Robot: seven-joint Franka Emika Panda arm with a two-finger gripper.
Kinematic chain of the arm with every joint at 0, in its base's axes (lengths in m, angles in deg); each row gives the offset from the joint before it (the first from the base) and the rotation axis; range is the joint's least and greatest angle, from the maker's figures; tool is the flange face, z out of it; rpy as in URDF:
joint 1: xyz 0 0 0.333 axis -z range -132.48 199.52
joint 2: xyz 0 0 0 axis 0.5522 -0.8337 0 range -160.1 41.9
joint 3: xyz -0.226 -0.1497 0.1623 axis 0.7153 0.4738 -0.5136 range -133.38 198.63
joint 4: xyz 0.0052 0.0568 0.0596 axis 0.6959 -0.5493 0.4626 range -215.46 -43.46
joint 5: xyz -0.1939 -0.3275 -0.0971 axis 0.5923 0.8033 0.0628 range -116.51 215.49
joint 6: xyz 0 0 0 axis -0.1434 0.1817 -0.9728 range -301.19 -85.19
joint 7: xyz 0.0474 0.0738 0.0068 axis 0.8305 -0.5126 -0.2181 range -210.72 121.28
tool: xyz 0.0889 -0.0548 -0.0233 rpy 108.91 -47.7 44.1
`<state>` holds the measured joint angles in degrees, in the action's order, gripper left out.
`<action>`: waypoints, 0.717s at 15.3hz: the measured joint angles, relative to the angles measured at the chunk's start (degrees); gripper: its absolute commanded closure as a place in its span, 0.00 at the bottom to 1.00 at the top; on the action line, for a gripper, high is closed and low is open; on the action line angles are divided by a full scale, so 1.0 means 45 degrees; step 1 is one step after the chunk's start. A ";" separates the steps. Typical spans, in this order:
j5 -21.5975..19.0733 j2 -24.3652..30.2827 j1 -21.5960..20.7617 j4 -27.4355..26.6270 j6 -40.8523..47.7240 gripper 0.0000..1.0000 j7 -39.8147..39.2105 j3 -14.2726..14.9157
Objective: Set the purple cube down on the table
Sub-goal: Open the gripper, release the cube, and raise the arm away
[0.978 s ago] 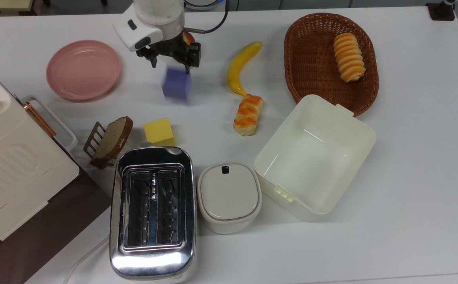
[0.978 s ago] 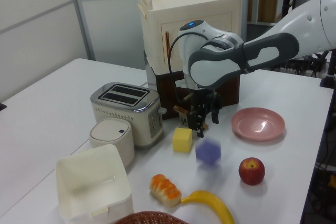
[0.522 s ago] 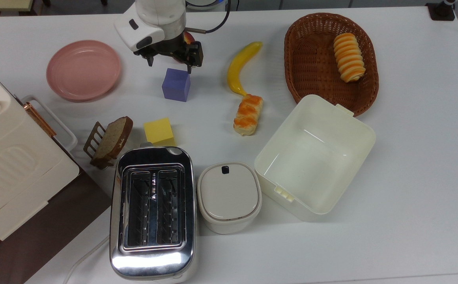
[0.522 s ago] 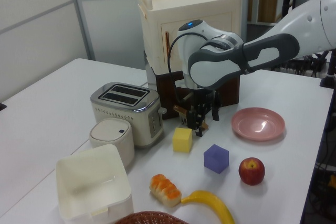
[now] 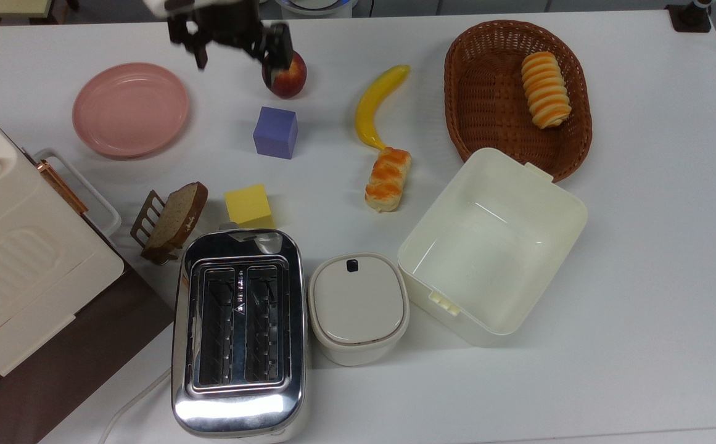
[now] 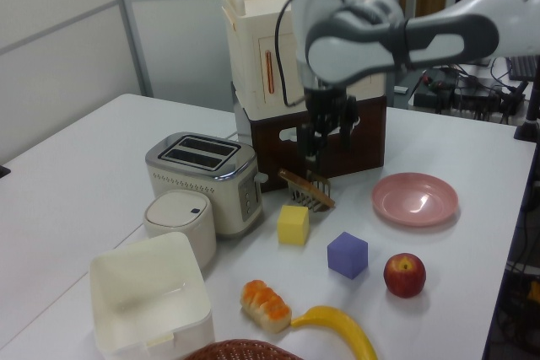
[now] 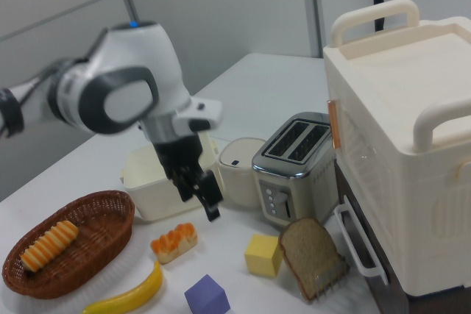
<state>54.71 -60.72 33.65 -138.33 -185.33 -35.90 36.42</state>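
Now the tabletop carries two cubes, one purple cube and one yellow block, and also one apple, one banana, one pink plate, one toaster, one open cream box and one small container with a lid. There are two bread rolls: one lies on the tabletop just beside the banana's end, the other lies in the brown basket near the far right corner of the tabletop in the top view.

The purple cube rests flat on the tabletop, between the plate and the banana, near the apple and apart from it. Nothing touches it.

The end effector is above the far edge of the tabletop in the top view, with its fingers spread apart and nothing between them. The right view shows the big cream cabinet with its handles and the slice of bread in its rack from the front, while the top view gives only the cabinet's roof. The left view shows the apple whole, which the end effector partly covers in the top view.

Half a second ago the end effector hung low, just behind the cube; it has since gone up and away toward the plate side. The cube has settled on the tabletop.
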 measured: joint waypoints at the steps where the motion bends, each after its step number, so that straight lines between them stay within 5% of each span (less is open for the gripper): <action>1: -0.0001 0.0033 -0.0729 0.0469 0.0583 0.00 0.0000 0.0596; 3: -0.0015 0.0074 -0.1558 0.1346 0.1668 0.00 0.0001 0.1156; 6: -0.0316 0.0078 -0.1606 0.1965 0.2858 0.00 -0.0294 0.1157; 11: -0.0569 0.0079 -0.0610 0.2161 0.3679 0.00 -0.1299 0.0360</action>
<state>52.15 -60.36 30.90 -128.60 -168.78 -41.75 38.04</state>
